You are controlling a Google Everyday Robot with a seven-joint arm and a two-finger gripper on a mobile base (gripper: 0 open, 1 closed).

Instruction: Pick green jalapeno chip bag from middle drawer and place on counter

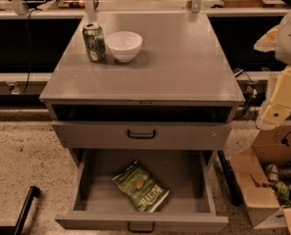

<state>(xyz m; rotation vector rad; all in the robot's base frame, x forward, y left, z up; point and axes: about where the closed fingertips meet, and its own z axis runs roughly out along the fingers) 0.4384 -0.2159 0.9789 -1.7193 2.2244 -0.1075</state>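
The green jalapeno chip bag (140,186) lies flat on the floor of the open middle drawer (184,180), near its front centre. The drawer is pulled fully out at the bottom of the cabinet, with its dark handle at the front. The grey counter (174,58) is the top of the cabinet. My gripper (277,112) hangs on the pale arm at the right edge of the view, beside the cabinet above counter height. It is well apart from the bag and holds nothing that I can see.
A green drink can (94,42) and a white bowl (124,45) stand at the counter's back left. A shut drawer front (141,134) sits above the open one. An open cardboard box (267,180) of items stands on the floor at the right. A dark bar (25,209) lies at the lower left.
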